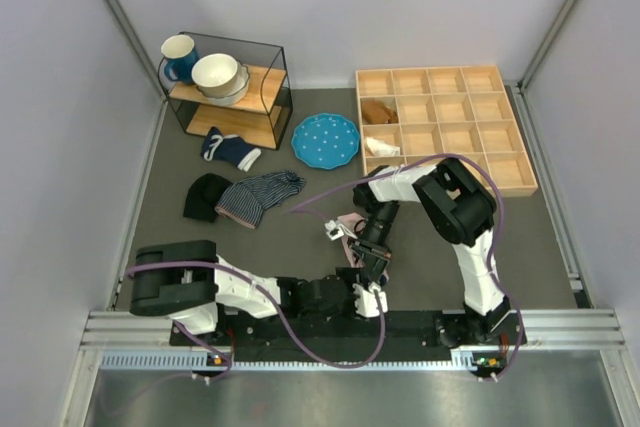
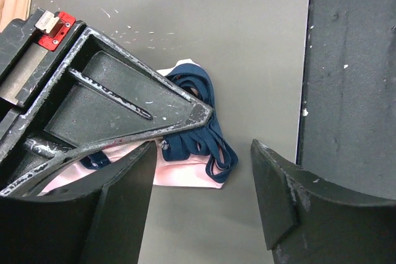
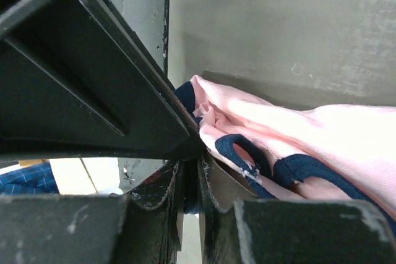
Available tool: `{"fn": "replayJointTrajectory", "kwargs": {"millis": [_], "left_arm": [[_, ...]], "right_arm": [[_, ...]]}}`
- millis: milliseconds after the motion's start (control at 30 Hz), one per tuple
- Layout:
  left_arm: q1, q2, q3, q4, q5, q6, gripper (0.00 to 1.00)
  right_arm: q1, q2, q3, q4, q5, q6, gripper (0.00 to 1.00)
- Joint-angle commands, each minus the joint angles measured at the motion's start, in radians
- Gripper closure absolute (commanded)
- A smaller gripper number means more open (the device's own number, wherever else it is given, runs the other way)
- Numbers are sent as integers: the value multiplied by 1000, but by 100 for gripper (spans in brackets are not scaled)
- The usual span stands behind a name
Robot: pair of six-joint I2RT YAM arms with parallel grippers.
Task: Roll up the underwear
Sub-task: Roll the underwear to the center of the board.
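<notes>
The underwear [image 1: 348, 226] lay on the surface [image 1: 300, 247] just toward 5 o'clock of its middle, bunched, with navy trim looped loose at one end. The right tool [image 3: 193, 171] was narrowed onto a pink edge fold, holding it. The left tool [image 2: 201, 205] hung wide just at 6 o'clock of the cloth, gripping nothing. By my reading the roll was only begun: the cloth was gathered, not a tight cylinder, so most of the turning and tidying was left. On the dark mat, a compartment tray [image 1: 520, 185] sat at 2 o'clock, a plate [image 1: 325, 139] at 12, a shelf [image 1: 232, 127] at 10 and a striped garment [image 1: 262, 194] at 9. Pale walls closed three sides.
</notes>
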Motion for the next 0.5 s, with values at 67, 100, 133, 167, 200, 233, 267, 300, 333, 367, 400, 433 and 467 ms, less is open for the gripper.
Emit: {"fn": "replayJointTrajectory", "kwargs": {"millis": [67, 100, 133, 167, 200, 233, 267, 300, 333, 367, 400, 433, 467], "left_arm": [[15, 26, 34, 1, -22, -19, 37], [18, 27, 34, -2, -24, -23, 37], [18, 27, 32, -5, -24, -32, 37], [24, 30, 32, -10, -24, -37, 38], [27, 35, 34, -13, -19, -43, 39], [33, 38, 35, -16, -15, -55, 40], [41, 41, 37, -30, -10, -63, 42], [47, 47, 39, -34, -1, -69, 45], [52, 49, 42, -39, 7, -81, 50], [64, 52, 45, -51, 16, -88, 55], [66, 55, 45, -51, 27, -91, 60], [69, 55, 45, -51, 42, -97, 66], [78, 55, 40, -51, 53, -101, 69]], "right_arm": [[-2, 7, 25, -19, -17, -13, 89], [-2, 9, 24, -20, -19, -13, 89], [-2, 9, 24, -19, -19, -13, 89], [-2, 7, 24, -20, -19, -13, 89], [-4, 6, 25, -20, -20, -13, 89], [-2, 6, 24, -22, -20, -13, 89], [-2, 4, 24, -22, -19, -13, 89], [-2, 3, 24, -20, -22, -13, 89], [-2, 1, 24, -23, -22, -14, 89], [-2, 0, 22, -25, -22, -17, 87], [-2, -2, 22, -25, -23, -19, 87], [-2, -4, 22, -25, -25, -20, 86], [-2, -7, 22, -25, -26, -20, 85]]}}
